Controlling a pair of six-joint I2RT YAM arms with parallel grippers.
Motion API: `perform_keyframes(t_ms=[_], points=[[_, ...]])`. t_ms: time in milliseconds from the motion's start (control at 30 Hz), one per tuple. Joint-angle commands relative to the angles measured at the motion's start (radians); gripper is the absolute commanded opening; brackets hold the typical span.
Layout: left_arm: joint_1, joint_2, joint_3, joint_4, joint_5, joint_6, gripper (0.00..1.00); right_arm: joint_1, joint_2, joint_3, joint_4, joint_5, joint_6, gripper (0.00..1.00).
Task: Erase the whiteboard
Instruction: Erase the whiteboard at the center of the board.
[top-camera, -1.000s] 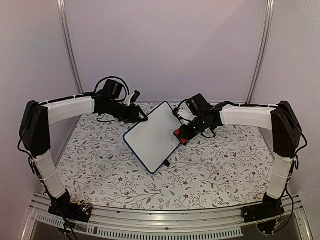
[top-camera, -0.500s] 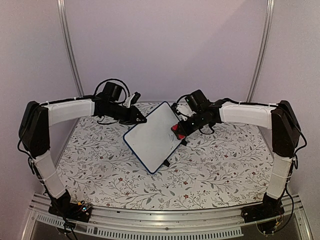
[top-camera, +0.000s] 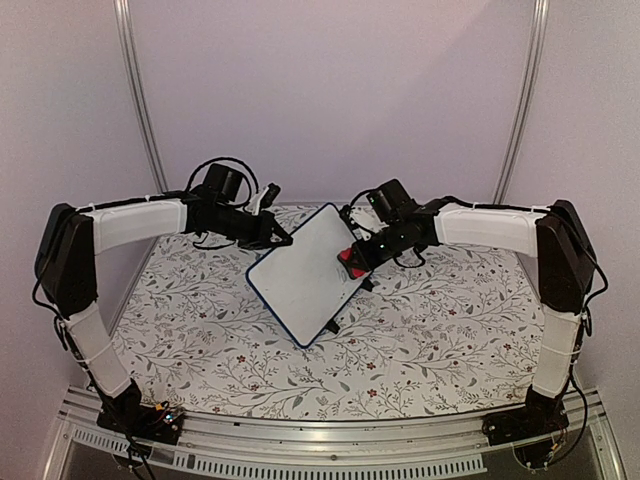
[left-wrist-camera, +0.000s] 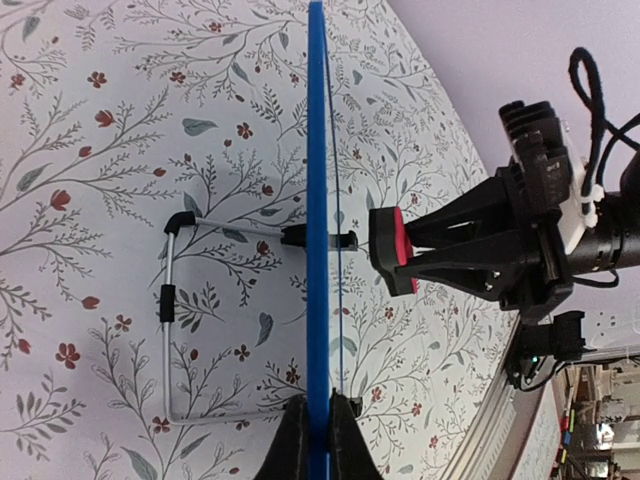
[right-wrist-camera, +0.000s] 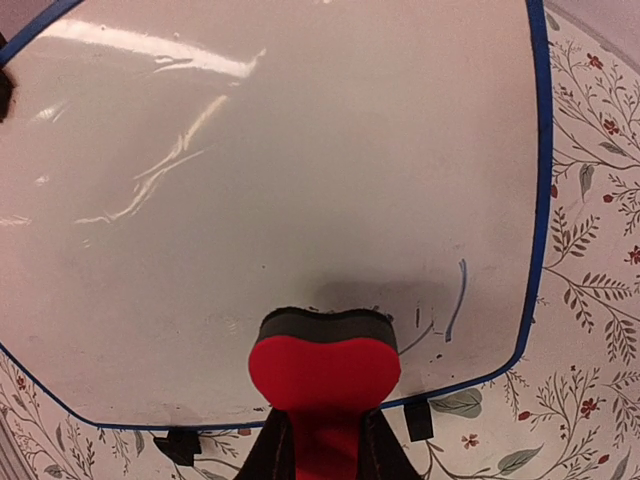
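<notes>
Blue-framed white whiteboard (right-wrist-camera: 300, 150) was mostly clean, strokes (right-wrist-camera: 455, 300) left lower right; left hand (left-wrist-camera: 319, 415) clamped its frame, right hand (right-wrist-camera: 322, 445) gripped a red foam eraser (right-wrist-camera: 323, 370).

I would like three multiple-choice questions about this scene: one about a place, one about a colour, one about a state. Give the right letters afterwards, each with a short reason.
1. In the right wrist view, where are the leftover pen marks on the small white rectangular whiteboard?
A) in the upper left corner
B) at the lower right, beside the red eraser block with its dark felt face
C) across the middle

2. What colour is the whiteboard's thin frame?
A) green
B) yellow
C) blue

3. What is the left gripper doing?
A) it is shut on the whiteboard's edge
B) it is open, away from the board
C) it is holding a marker pen

Answers: 1 B, a short blue stroke and small dark dashes sit just right of the red eraser block. 2 C, the edge shows blue in both wrist views. 3 A, it pinches the frame from both sides.
</notes>
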Motion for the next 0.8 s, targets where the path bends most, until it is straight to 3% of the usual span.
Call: perform_keyframes(t_ms=[0,767], points=[[0.001,-0.044,-0.008,0.019,0.012,0.014,0.0,0.001,-0.003,0.014,0.023,-0.019,0.002,0.03],[0.015,-0.044,-0.002,-0.006,0.062,0.025,0.0,0.024,0.033,0.034,0.02,-0.024,-0.006,0.04]])
